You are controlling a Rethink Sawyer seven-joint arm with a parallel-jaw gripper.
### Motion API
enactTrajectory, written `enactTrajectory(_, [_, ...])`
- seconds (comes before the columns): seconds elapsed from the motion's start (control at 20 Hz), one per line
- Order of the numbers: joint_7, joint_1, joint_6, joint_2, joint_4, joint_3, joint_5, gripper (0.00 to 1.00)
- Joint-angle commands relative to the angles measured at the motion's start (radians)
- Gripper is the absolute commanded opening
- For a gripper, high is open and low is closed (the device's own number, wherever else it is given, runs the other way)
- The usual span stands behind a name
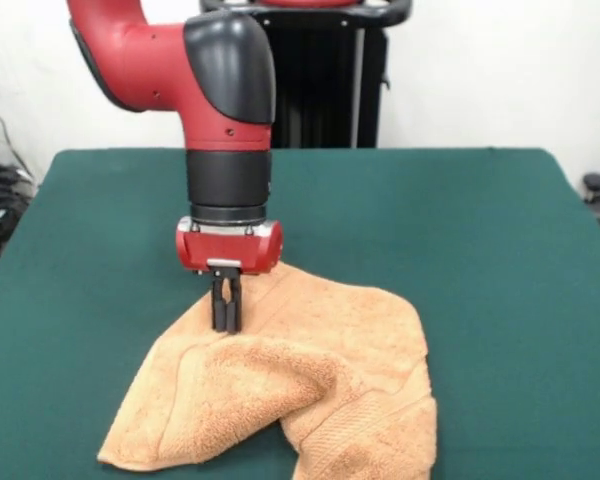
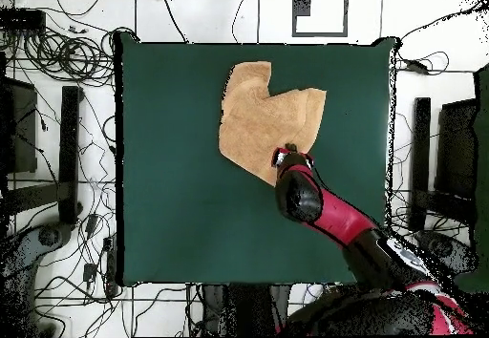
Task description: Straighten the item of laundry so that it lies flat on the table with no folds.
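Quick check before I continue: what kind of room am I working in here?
Most likely a robotics lab. A green felt-topped table is ringed by loose cables on a white tiled floor, and the gripper meets a peach towel, the only item on it.

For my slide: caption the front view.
Sawyer's gripper pinches a crumpled peach towel on the green table.

Peach towel (image 1: 310, 385), dk green table (image 1: 480, 250)

The towel (image 1: 300, 390) lies folded on the table (image 1: 480, 250), with the pincer (image 1: 226, 318) down on it.
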Motion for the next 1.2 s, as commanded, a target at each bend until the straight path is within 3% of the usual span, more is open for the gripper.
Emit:
enactTrajectory(0.05, [0.170,0.050,0.196,0.118,0.182,-0.058,-0.004,0.00])
enactTrajectory(0.7, [0.150,0.046,0.315,0.099,0.194,-0.055,0.020,0.00])
enactTrajectory(1.2, [0.177,0.010,0.232,0.127,0.228,-0.038,-0.014,0.00])
